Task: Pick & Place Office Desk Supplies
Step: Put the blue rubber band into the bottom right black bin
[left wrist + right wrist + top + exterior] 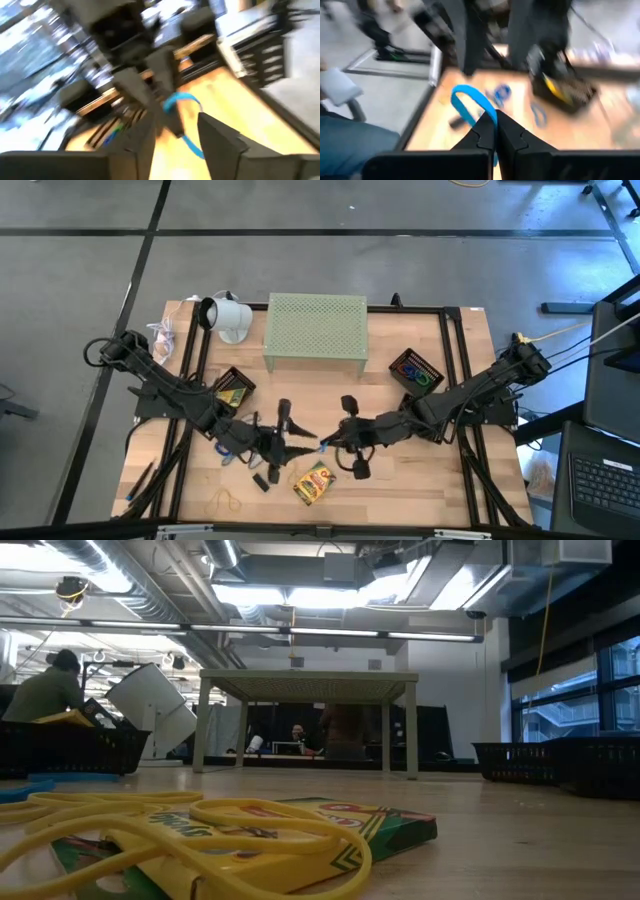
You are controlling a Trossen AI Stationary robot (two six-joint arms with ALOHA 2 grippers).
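Mid-worktop, right pincer (495,131) pinches a blue clip ring (470,102) clear of the surface; left pincer (175,135) spread beside it. Crayon box (314,482), rubber band (224,501) remain loose; most sorting left.

Two dark, cable-draped jointed arms

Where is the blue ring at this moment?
The blue ring is pinched in the shut right claw, above mid-table in the high view, between the two arms' tips. The left claw stands open beside it, with the crayon box just below.
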